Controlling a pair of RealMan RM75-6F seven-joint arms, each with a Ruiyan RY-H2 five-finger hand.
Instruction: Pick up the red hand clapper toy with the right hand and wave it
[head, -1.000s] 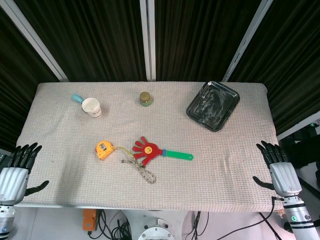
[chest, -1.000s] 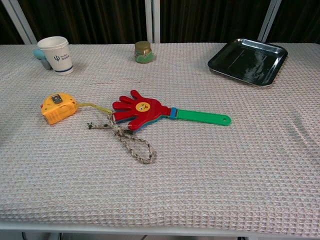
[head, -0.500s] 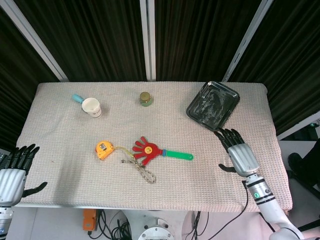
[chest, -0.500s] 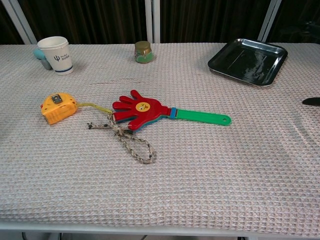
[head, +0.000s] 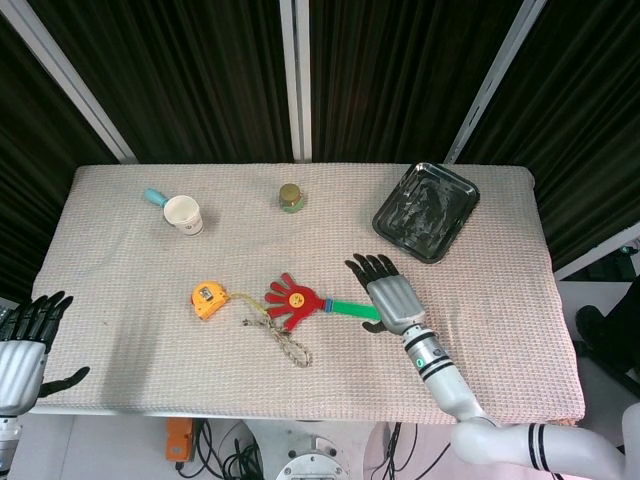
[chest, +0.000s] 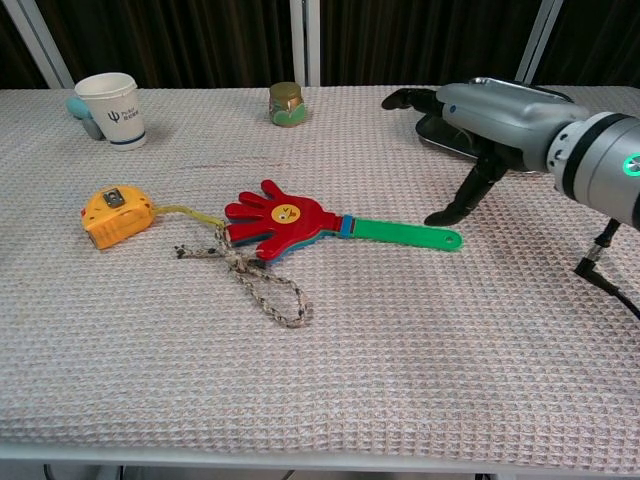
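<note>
The red plastic hand-shaped clapper toy with a green handle lies flat on the bench beside the yellow tape measure, looking light and rigid, best gripped by its slim handle, over which the right hand hovers with fingers spread, empty.

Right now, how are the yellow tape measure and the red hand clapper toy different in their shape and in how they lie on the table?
The tape measure is a compact yellow case with a short strip of tape pulled out; the clapper toy is long and flat, a red hand on a green handle. The tape measure lies further left, away from the right hand; the clapper's handle end lies just below that open hand. Both lie on the cloth beside the rope.
</note>
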